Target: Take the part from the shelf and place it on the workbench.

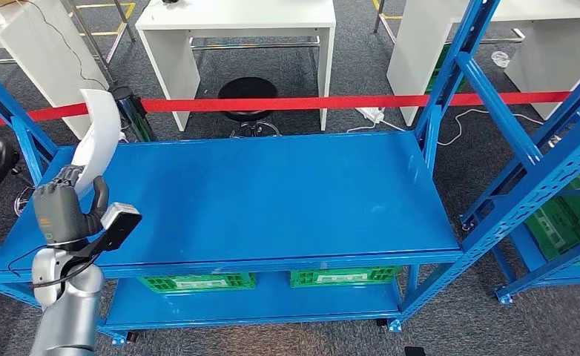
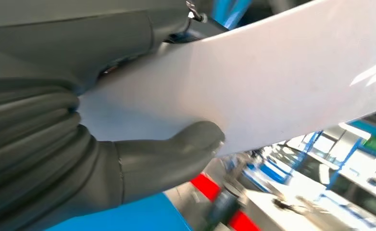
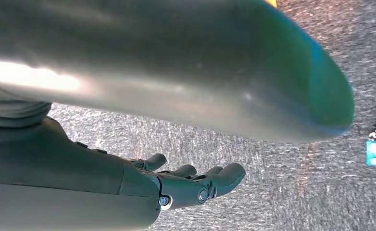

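Upright, white part (image 1: pixel 100 130), in left robot hand (image 1: pixel 63 213)

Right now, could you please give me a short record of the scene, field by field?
part: white curved panel, upright, above the bench's left end
left hand: grips the panel's lower end, thumb pressed on it
right hand: holds nothing, fingers slightly curled, over grey carpet
bench: blue top
below bench: green crates

My left arm (image 1: pixel 68 311) is a smooth silver tube, a thin black cable looping at the wrist — beside it a flat black-and-silver camera block (image 1: pixel 116 226). My left hand (image 1: pixel 64 211) wears dark grey rubbery skin; my right hand (image 3: pixel 128 185) shows small silver screws — dark fingers, ribbed grey cover.
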`<state>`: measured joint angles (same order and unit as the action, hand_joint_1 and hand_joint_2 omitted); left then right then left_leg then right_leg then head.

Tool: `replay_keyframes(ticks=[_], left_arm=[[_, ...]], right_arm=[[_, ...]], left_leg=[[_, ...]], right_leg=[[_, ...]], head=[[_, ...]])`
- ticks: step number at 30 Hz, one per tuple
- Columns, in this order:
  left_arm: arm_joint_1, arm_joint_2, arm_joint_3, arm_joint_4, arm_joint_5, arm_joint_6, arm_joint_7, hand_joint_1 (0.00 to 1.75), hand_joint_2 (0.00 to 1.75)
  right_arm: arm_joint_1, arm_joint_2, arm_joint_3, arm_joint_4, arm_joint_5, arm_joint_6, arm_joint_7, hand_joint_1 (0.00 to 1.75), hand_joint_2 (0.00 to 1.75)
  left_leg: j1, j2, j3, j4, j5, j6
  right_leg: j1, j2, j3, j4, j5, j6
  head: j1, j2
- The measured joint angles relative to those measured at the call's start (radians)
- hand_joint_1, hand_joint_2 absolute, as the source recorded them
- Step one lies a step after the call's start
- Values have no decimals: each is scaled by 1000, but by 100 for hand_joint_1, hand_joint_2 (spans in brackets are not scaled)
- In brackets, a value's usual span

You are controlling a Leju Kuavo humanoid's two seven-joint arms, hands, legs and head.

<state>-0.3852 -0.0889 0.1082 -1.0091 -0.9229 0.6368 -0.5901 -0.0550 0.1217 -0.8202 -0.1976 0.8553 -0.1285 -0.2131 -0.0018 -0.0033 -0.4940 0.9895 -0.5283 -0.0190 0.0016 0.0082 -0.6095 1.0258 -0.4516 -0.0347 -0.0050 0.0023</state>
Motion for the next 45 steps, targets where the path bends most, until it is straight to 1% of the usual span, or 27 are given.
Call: replay_keyframes(ticks=[2, 4, 10, 13, 15, 17, 18, 19, 20, 22, 23, 25, 28, 29, 30, 31, 33, 34, 35, 36, 37, 39, 40, 41, 43, 44, 45], left_arm=[[45, 0, -43, -81, 129, -42, -29, 175, 175], [92, 2, -85, -171, 182, -68, -40, 175, 175], [188, 26, -165, -335, 236, -161, -34, 175, 175], [216, 38, -185, -380, 234, -176, -35, 175, 175], [229, 40, -197, -400, 227, -184, -32, 175, 175], [244, 42, -204, -412, 220, -189, -25, 175, 175], [254, 43, -208, -417, 217, -192, -20, 175, 175], [262, 43, -210, -421, 213, -195, -16, 175, 175], [267, 44, -212, -423, 210, -198, -12, 175, 175], [271, 44, -213, -425, 201, -207, -4, 175, 175], [271, 45, -214, -425, 196, -211, -1, 175, 175], [268, 46, -215, -426, 183, -216, 7, 175, 175], [264, 47, -218, -420, 164, -214, 19, 175, 175], [263, 49, -218, -415, 161, -213, 21, 175, 175], [262, 50, -218, -409, 159, -213, 22, 175, 175], [260, 51, -218, -402, 159, -213, 22, 175, 175], [257, 51, -218, -388, 158, -213, 21, 175, 175], [257, 51, -218, -382, 158, -213, 21, 175, 175], [256, 51, -218, -378, 158, -213, 21, 175, 175], [255, 51, -218, -374, 158, -213, 21, 175, 175], [252, 51, -219, -371, 158, -213, 21, 175, 175], [241, 50, -221, -368, 158, -213, 21, 175, 175], [235, 49, -222, -366, 158, -213, 20, 175, 175], [229, 49, -223, -363, 158, -213, 20, 175, 175], [220, 48, -228, -356, 157, -213, 20, 175, 175], [215, 47, -230, -351, 155, -213, 21, 175, 175], [210, 46, -234, -346, 153, -213, 21, 175, 175]], right_arm=[[1, 0, 0, 0, 11, 3, 5, 0, 0], [0, -1, 0, 0, 20, 4, 5, 0, 0], [0, -1, 0, 0, 36, 6, 2, 0, 0], [0, -2, 0, 0, 40, 8, 7, 0, 0], [0, -4, 0, 0, 41, 11, 16, 0, 0], [0, -5, 0, 0, 44, 16, 30, 0, 0], [1, -5, 0, 0, 45, 18, 40, 0, 0], [2, -6, 0, 0, 47, 20, 49, 0, 0], [2, -6, 0, 0, 48, 20, 57, 0, 0], [2, -8, 0, 0, 48, 19, 68, 0, 0], [1, -8, 0, 0, 48, 15, 71, 0, 0], [-1, -8, 0, 0, 48, -1, 68, 0, 0], [-3, -7, -6, 0, 45, -46, 54, 0, 0], [-4, -7, -10, 0, 42, -57, 52, 0, 0], [-4, -7, -14, 0, 39, -66, 54, 0, 0], [-4, -7, -19, 0, 37, -71, 58, 0, 0], [-4, -7, -25, 0, 34, -81, 70, 0, 0], [-4, -7, -28, 0, 32, -88, 77, 0, 0], [-4, -7, -31, 0, 30, -94, 84, 0, 0], [-4, -7, -36, 0, 27, -102, 93, 0, 0], [-4, -7, -40, 0, 24, -111, 101, 0, 0], [-4, -6, -49, 0, 17, -127, 115, 0, 0], [-5, -5, -53, 0, 12, -134, 121, 0, 0], [-5, -4, -58, 0, 7, -138, 126, 0, 0], [-6, -2, -70, 0, -5, -142, 130, 0, 0], [-7, -1, -76, 0, -12, -142, 129, 0, 0], [-7, 1, -83, 0, -20, -142, 128, 0, 0]], left_leg=[[0, 1, 0, 0, 0, 0], [0, 0, 0, 0, -1, 1], [-6, -1, -2, 6, -5, 12], [-1, 1, 4, -8, 13, 22], [8, 5, 7, -22, 29, 29], [10, 8, -1, -21, 33, 32], [11, 9, -6, -17, 34, 31], [12, 10, -10, -12, 33, 30], [15, 11, -16, -5, 32, 26], [23, 10, -28, 13, 27, 15], [26, 9, -36, 24, 24, 7], [25, 5, -48, 38, 20, -9], [25, 2, -56, 41, 24, -31], [26, 2, -62, 51, 12, -36], [27, 2, -74, 79, -13, -39], [27, 3, -93, 129, -52, -40], [26, 3, -138, 256, -128, -41], [25, 3, -150, 301, -146, -40], [24, 3, -146, 311, -143, -36], [22, 3, -122, 285, -123, -31], [19, 3, -82, 225, -94, -23], [11, 4, 4, 86, -56, -9], [6, 3, 27, 42, -48, -5], [1, 3, 34, 23, -46, -1], [-3, 4, 23, 16, -27, 10], [-2, 6, 14, 12, -15, 20], [1, 7, 3, 8, -1, 28]], right_leg=[[0, 0, 0, 0, -1, 1], [0, 0, 0, 0, -1, 2], [-5, -1, 1, -3, 2, 11], [-4, -1, 1, -3, 1, 22], [-4, -2, -21, 49, -41, 30], [-11, -2, -71, 173, -110, 40], [-15, -2, -94, 231, -132, 45], [-19, -3, -103, 261, -136, 51], [-23, -4, -93, 250, -120, 56], [-31, -5, -26, 134, -70, 67], [-31, -3, 5, 80, -52, 68], [-28, 2, 25, 37, -49, 56], [-27, 5, 12, 36, -46, 22], [-27, 4, 8, 33, -40, 13], [-27, 2, 3, 30, -33, 4], [-26, 1, -3, 29, -26, -2], [-20, -1, -20, 29, -14, -9], [-17, -2, -29, 29, -7, -10], [-14, -2, -38, 30, 0, -11], [-11, -2, -47, 30, 8, -11], [-8, -1, -55, 30, 16, -10], [-6, -1, -65, 29, 32, -4], [-6, -2, -67, 27, 40, 2], [-8, -2, -67, 24, 49, 8], [-11, -3, -69, 15, 65, 23], [-12, -3, -73, 17, 57, 29], [-13, -3, -82, 33, 31, 35]], head=[[0, 0], [0, 0], [0, 0], [0, 0], [5, 0], [9, 0], [9, 0], [9, 0], [9, 0], [10, 0], [11, 0], [13, 0], [14, 0], [14, 0], [13, 0], [12, 0], [11, 0], [11, 0], [11, 0], [11, 0], [11, 0], [12, 0], [12, 0], [11, 0], [9, 0], [8, 0], [9, 0]])
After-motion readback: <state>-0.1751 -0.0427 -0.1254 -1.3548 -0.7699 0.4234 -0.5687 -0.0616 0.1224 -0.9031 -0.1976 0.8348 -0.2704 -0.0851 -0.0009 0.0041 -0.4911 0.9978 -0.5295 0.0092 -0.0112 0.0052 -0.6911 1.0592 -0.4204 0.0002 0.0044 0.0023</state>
